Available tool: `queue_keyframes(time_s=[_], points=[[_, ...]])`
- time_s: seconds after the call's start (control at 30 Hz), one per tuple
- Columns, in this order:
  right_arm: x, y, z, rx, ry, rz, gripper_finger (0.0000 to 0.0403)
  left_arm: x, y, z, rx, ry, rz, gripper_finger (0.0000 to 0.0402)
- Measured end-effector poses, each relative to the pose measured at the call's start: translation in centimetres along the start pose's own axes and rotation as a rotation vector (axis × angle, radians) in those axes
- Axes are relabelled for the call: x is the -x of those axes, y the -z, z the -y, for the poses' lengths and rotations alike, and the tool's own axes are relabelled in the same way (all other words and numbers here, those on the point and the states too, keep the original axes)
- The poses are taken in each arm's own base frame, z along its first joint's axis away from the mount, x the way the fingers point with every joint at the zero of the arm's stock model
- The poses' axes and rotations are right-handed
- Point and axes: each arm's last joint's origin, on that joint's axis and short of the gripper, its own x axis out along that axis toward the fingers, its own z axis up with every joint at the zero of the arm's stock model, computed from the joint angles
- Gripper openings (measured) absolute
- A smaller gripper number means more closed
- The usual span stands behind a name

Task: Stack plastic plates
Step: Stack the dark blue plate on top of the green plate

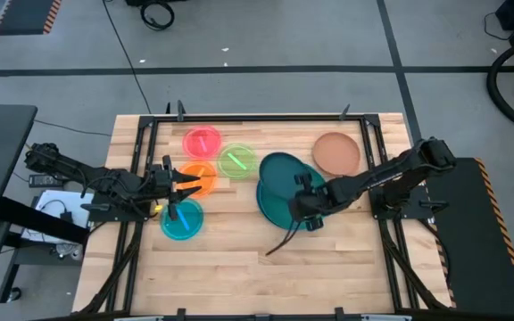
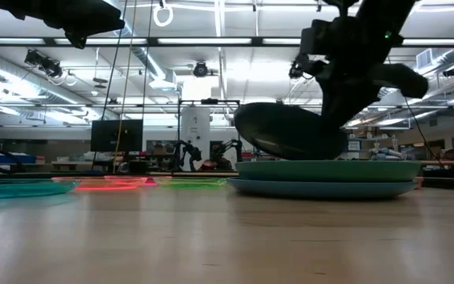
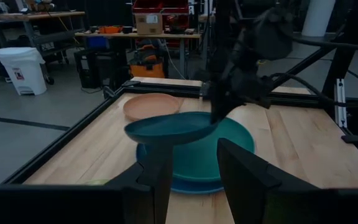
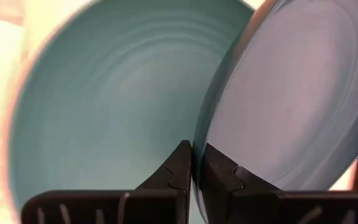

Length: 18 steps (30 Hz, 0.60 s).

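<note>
Holding the dark teal plate (image 3: 169,129) by its rim, my right tool (image 1: 311,207) hangs it tilted directly over the teal plate (image 2: 329,169); left tool (image 1: 178,185) open, farther off.

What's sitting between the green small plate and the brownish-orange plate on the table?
In the high view, the dark teal plate, held tilted by the right gripper, lies between the green plate and the brownish-orange plate.

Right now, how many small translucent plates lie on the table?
4, all on the left half: pink-red plate farthest back, green plate beside it, orange plate by the left gripper, cyan plate nearest. None seems hidden.
</note>
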Motion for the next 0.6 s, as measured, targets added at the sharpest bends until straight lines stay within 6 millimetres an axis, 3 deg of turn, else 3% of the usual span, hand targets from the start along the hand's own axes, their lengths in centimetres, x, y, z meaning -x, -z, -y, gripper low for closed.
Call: queue_keyframes(time_s=[0.3, 0.6], points=[[0.8, 0.0, -2.0, -0.082, -0.129, 0.002, 0.0032, 0.0, 0.0, 0.0, -0.001, 0.000, 0.000, 0.0133], [-0.1, 0.3, -3.1, -0.128, -0.161, -0.069, 0.0032, 0.0, 0.0, 0.0, -0.002, 0.000, -0.003, 0.0133]])
